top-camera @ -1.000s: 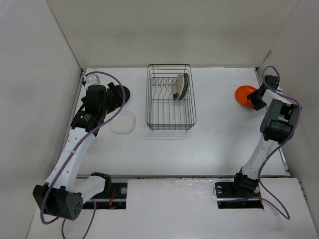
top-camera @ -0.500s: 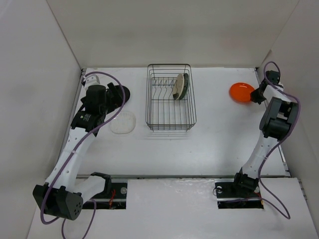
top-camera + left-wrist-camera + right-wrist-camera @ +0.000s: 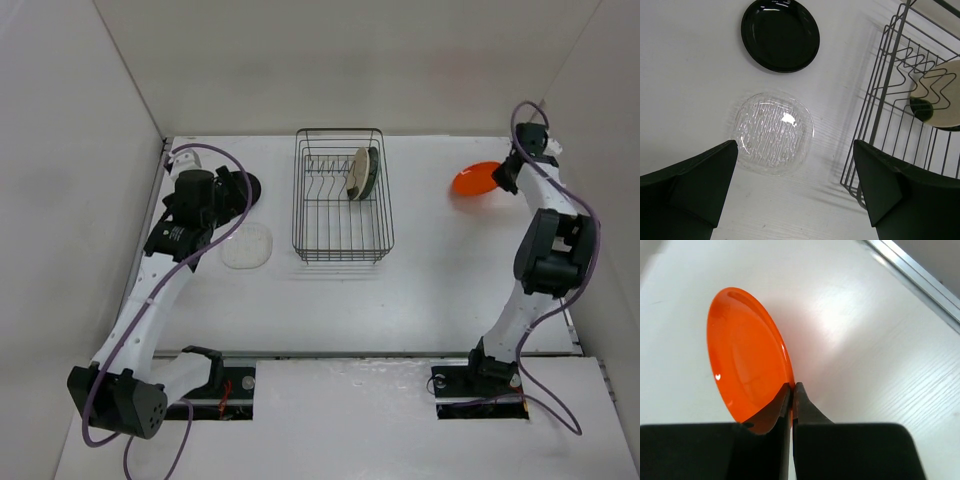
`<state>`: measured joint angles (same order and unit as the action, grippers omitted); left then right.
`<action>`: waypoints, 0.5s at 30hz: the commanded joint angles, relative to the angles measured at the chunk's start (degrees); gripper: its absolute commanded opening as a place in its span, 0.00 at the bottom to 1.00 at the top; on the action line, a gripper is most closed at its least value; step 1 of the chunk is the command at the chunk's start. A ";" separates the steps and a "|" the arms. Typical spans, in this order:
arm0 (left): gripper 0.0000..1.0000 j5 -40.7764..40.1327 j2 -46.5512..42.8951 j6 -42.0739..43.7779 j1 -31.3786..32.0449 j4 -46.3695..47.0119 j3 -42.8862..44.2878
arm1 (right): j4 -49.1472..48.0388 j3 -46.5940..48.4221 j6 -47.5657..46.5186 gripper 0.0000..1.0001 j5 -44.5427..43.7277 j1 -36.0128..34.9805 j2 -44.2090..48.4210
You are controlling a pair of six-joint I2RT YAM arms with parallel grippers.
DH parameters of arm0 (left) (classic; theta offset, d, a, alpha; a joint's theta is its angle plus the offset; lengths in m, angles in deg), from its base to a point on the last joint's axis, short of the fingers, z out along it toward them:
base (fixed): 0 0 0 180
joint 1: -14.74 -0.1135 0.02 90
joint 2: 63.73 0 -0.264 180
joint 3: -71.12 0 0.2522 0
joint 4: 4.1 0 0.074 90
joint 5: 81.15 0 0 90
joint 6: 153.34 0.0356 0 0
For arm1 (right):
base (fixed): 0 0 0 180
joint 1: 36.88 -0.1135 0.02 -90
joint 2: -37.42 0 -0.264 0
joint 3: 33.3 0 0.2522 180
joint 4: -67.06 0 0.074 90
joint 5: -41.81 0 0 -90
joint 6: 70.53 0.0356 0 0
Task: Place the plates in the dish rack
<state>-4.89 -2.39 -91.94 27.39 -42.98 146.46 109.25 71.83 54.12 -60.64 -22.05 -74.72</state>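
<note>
From above, the orange plate point(image 3: 474, 181) is seen held tilted, well right of the dish rack point(image 3: 340, 131).

At the left wrist, the left gripper point(image 3: 793, 150) is seen with jaws apart over the clear plate point(image 3: 774, 132).

At the right wrist, the right gripper point(image 3: 792, 387) is seen with jaws clamped on the orange plate's rim. The carry step is judged to be in hand, and an upright drop between free tines is called for next.

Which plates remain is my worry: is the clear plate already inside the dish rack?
No, the clear plate lies flat on the table, outside the dish rack's wire wall.
</note>
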 commanded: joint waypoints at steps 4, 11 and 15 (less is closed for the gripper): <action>1.00 -0.06 1.68 -0.05 -0.16 0.95 2.84 | 5.14 9.24 -5.55 0.00 -24.44 -17.53 14.74; 1.00 -0.06 2.20 -0.05 -1.31 0.95 2.84 | 11.04 19.27 -14.41 0.00 -47.74 -35.20 15.28; 1.00 -0.06 2.20 -0.05 -1.83 0.95 2.84 | 13.58 26.82 -21.37 0.00 -52.76 -43.47 10.74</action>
<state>-4.74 0.19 -91.94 26.05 -42.98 146.79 119.26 92.90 39.61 -103.66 -61.69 -61.06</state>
